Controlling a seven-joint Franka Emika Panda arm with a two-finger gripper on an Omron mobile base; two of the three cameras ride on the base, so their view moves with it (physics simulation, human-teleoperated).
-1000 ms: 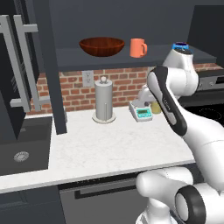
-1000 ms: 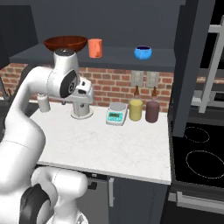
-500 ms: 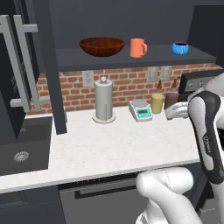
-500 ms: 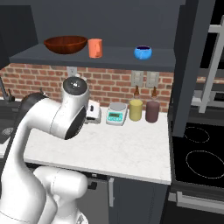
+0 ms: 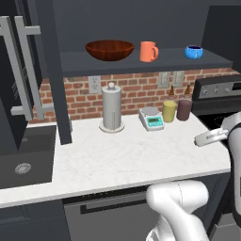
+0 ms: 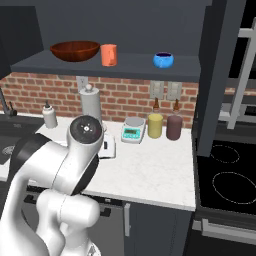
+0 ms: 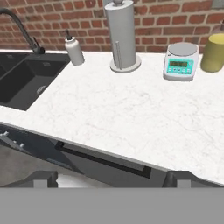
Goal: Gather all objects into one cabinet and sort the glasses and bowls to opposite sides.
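On the shelf of the dark cabinet (image 5: 141, 64) stand a wide brown bowl (image 5: 109, 49), an orange mug (image 5: 148, 51) and a small blue bowl (image 5: 193, 52), left to right. From the right, the same row reads bowl (image 6: 75, 50), mug (image 6: 108, 54), blue bowl (image 6: 163, 60). My gripper (image 5: 201, 140) hangs low at the counter's right front, far below the shelf. The hand view has its fingertips (image 7: 43, 177) spread wide, open, with nothing between them. The glasses are out of view.
On the white counter (image 5: 122, 157) stand a steel paper-towel holder (image 5: 112, 107), a scale (image 5: 152, 118), a yellow bottle (image 5: 169, 111) and a brown bottle (image 5: 184, 109). A sink (image 7: 26, 83) and soap dispenser (image 7: 74, 50) lie left, a stove (image 6: 227, 175) right. My arm (image 6: 82, 150) fills the foreground.
My gripper has come down, and the blue bowl stays on the shelf's right end. The arm has swung down to counter height at the front right.
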